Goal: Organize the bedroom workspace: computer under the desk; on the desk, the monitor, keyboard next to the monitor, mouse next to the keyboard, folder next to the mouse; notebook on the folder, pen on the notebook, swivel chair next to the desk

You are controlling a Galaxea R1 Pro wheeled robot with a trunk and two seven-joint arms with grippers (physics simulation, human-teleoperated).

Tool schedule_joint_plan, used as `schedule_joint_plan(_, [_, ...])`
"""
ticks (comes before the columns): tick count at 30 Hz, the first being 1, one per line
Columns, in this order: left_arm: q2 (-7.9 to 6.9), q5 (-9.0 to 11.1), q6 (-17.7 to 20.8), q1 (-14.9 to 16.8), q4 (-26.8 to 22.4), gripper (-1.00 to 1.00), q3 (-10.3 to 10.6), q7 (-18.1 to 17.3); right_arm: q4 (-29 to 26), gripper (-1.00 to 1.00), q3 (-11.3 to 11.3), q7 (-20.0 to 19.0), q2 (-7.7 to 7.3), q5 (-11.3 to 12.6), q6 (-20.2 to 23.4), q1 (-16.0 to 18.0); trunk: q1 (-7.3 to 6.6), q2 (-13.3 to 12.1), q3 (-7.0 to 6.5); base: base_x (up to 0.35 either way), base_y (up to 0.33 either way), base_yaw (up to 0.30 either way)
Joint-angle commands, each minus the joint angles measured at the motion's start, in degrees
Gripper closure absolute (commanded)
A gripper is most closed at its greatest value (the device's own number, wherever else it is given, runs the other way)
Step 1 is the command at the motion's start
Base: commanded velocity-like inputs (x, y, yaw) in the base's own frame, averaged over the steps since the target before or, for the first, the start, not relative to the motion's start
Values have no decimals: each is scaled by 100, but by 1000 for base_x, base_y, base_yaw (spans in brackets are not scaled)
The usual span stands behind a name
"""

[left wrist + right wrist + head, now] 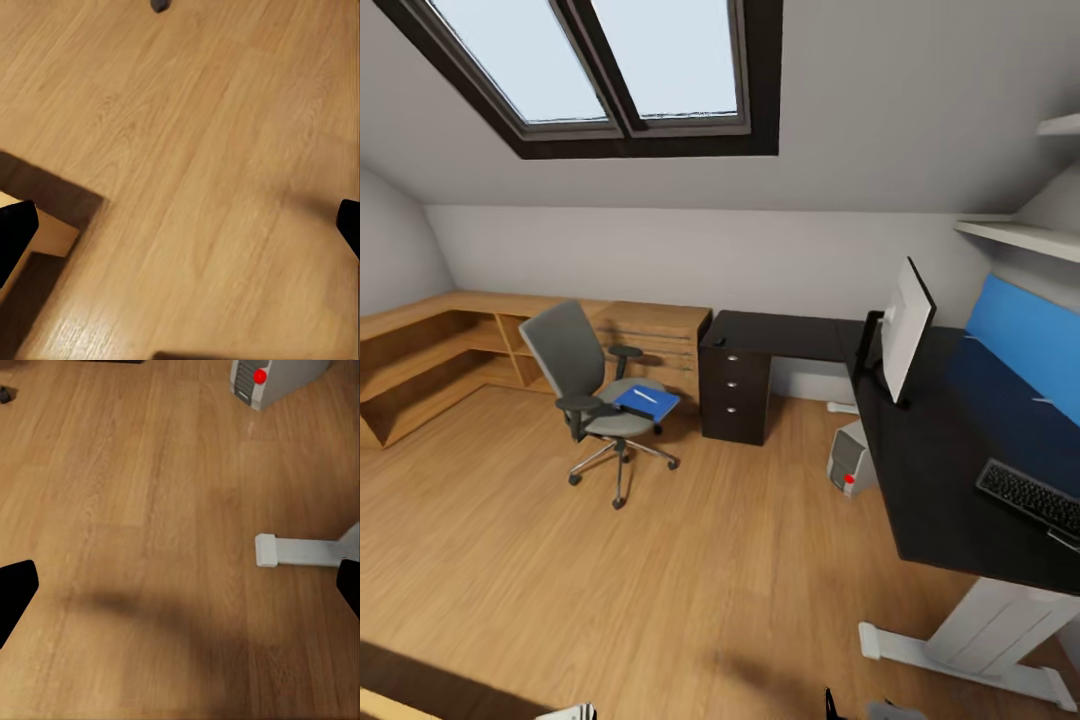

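Observation:
The grey swivel chair (585,385) stands out on the wooden floor, well left of the black desk (940,480). On its seat lies the blue folder (661,406) with the whitish pen (646,396) on top. The monitor (907,330) stands on the desk, and the keyboard (1028,497) lies nearer, by the right edge. The grey computer (849,458) (274,379) sits on the floor under the desk. The notebook is out of view, and the mouse is on the desk. My left gripper (180,229) and right gripper (180,589) are both open above bare floor, holding nothing.
A black drawer unit (735,392) closes the desk's left end. A light wooden shelf unit (440,355) runs along the left wall. The desk's white foot (300,550) lies near my right gripper. A dark-edged low object (45,225) is beside my left gripper.

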State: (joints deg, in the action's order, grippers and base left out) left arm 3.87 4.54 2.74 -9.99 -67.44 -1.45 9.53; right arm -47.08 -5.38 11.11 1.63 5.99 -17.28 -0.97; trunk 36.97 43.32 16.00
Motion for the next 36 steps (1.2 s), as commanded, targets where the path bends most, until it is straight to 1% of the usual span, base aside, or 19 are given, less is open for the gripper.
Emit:
schedule_joint_plan(1, [2,47,28,-3,-13,-100,-3,8,-4,-100,-25,23,-4,60,-20,1,2,6,5,-2,0,-288])
schedule_joint_plan(4, [-3,47,29,-3,15,-100,-6,6,-4,-100,-24,23,-4,60,-21,1,2,6,5,-1,0,-290])
schedule_joint_plan(7, [-4,42,32,-3,215,-100,-11,13,-3,-100,-24,23,-4,60,-21,1,2,6,5,-73,-90,-292])
schedule_joint_plan(11, [-2,29,30,-3,332,-100,-8,17,-3,-100,-24,23,-4,60,-21,1,2,6,6,-150,-194,-291])
schedule_joint_plan(14, [-1,23,26,-3,376,-100,-5,17,-3,-100,-24,25,-4,60,-20,1,2,6,6,-163,-254,-156])
schedule_joint_plan(26, [0,22,16,-3,395,-100,-10,13,-6,-100,-14,32,-4,66,-15,1,2,6,7,-21,-334,-13])
schedule_joint_plan(32, [-10,26,22,-3,398,-100,-13,13,-106,-100,33,33,-32,65,-29,5,2,6,7,0,-344,0])
schedule_joint_plan(33, [-11,27,23,-3,398,-100,-13,13,-150,-100,39,37,-41,66,-40,4,2,6,7,0,-320,0])
schedule_joint_plan(36, [-17,28,24,-3,398,-100,-13,13,-579,-100,111,44,-100,70,-50,2,2,6,7,0,-238,0])
